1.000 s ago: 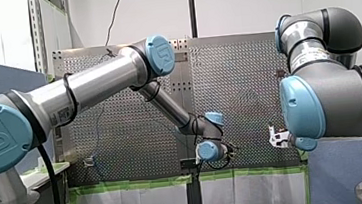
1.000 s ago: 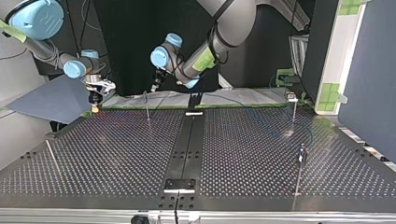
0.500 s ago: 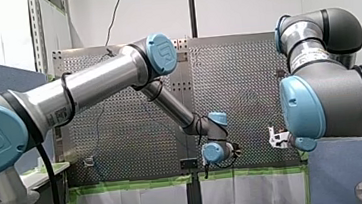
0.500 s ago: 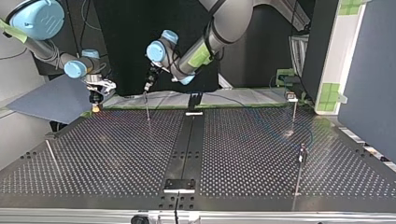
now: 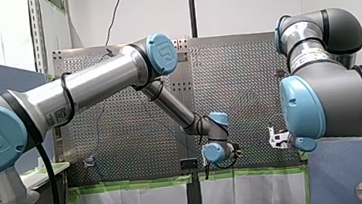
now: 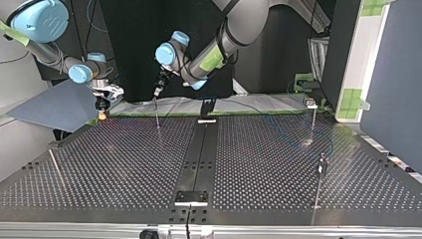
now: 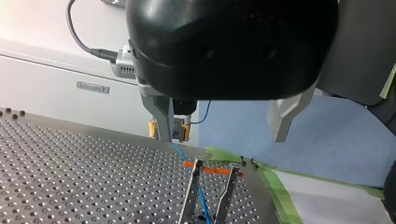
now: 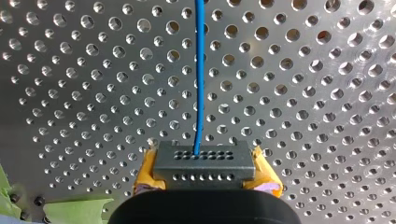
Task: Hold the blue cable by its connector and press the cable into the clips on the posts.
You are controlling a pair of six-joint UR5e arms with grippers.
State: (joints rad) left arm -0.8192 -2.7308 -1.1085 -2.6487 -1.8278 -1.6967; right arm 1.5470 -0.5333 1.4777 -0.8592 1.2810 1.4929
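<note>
Perforated table [image 6: 124, 164] is filling the right wrist view, where my right gripper [image 8: 204, 171] is clamping its yellow pads [image 8: 145, 175] on the dark grey connector [image 8: 204, 159], with the blue cable [image 8: 200, 70] leading straight out ahead. Only the left wrist view is showing my left gripper [image 7: 220, 136] hanging with metal fingers [image 7: 161, 119] spread wide, gripping nothing, above a post's two-pronged clip [image 7: 192, 186] near the table's corner. There the cable is running down between the prongs. The top view is placing both grippers over the table's edge nearest the arms.
</note>
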